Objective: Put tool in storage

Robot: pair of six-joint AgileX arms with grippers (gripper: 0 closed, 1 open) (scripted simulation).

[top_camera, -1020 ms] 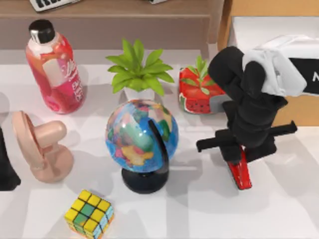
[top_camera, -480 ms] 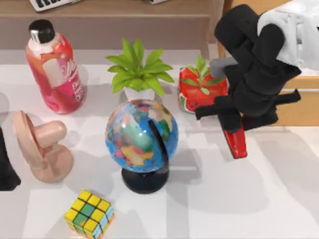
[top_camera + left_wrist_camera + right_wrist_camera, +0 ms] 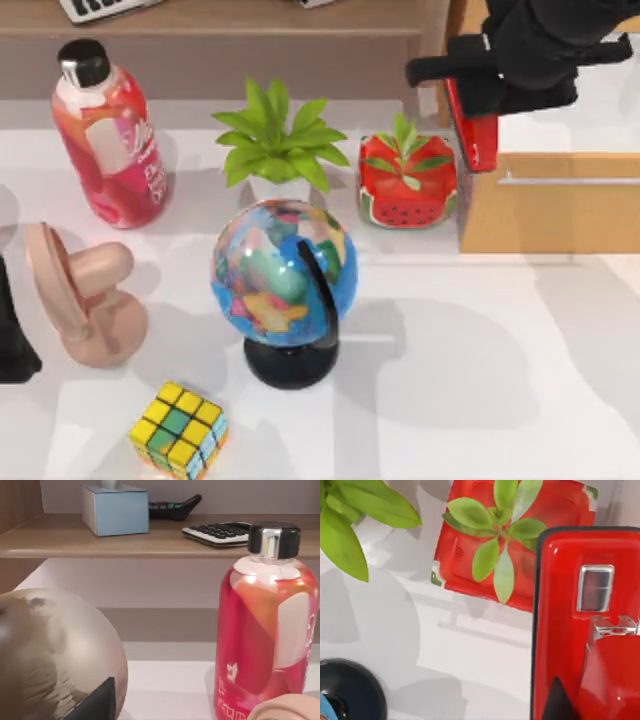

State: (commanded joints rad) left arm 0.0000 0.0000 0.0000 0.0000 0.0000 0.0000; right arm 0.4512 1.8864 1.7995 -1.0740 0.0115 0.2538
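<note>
The tool, a glossy red stapler point(image 3: 478, 140), hangs in the air with my right gripper point(image 3: 483, 95) shut on its upper end. It is over the left front corner of the storage point(image 3: 540, 215), a light wooden drawer box with a white interior point(image 3: 590, 115) and a thin silver handle point(image 3: 570, 180). In the right wrist view the stapler point(image 3: 585, 630) sits close up, beside the watermelon cube point(image 3: 485, 535) below it. My left arm point(image 3: 12, 340) is parked at the table's left edge.
A watermelon cube with a small plant point(image 3: 405, 185) stands just left of the drawer. A potted plant point(image 3: 275, 140), globe point(image 3: 285, 275), pink bottle point(image 3: 110, 140), peach fan-like object point(image 3: 85, 295) and puzzle cube point(image 3: 178, 428) fill the left and middle. A brown shelf point(image 3: 250, 30) runs along the back.
My right gripper has lifted the stapler off the table and carried it toward the back, from beside the globe to the drawer's front left corner.
</note>
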